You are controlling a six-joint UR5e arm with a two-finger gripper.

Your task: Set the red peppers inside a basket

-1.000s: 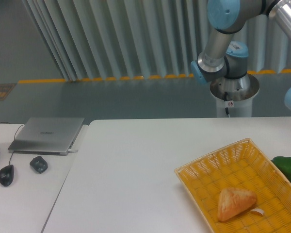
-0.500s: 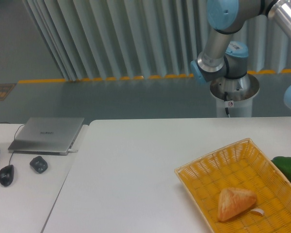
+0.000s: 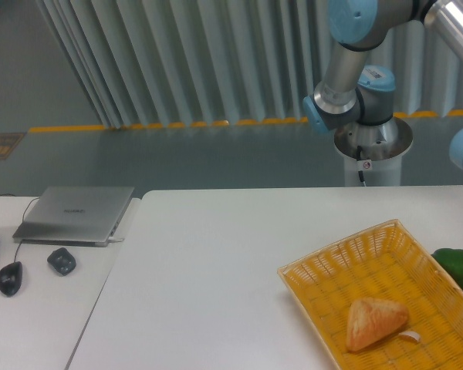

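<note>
Bread piece (image 3: 376, 323): tan wedge lying in the near right of the basket, point toward the left.
Basket (image 3: 324, 267): yellow-orange, near right on the white bench (image 3: 216, 270), long axis running near-right to far-left.
Green pepper (image 3: 457, 266): just beside the basket's right rim.
Red pepper: out of frame.
Laptop (image 3: 77, 213): closed, far left.
Arm (image 3: 355, 85): far right; gripper out of frame, opening unknown.

I stood in a lab: pedestal-mounted arm (image 3: 363, 77) at one o'clock, laptop (image 3: 77, 213) at nine, yellow floor line (image 3: 139, 126).
</note>
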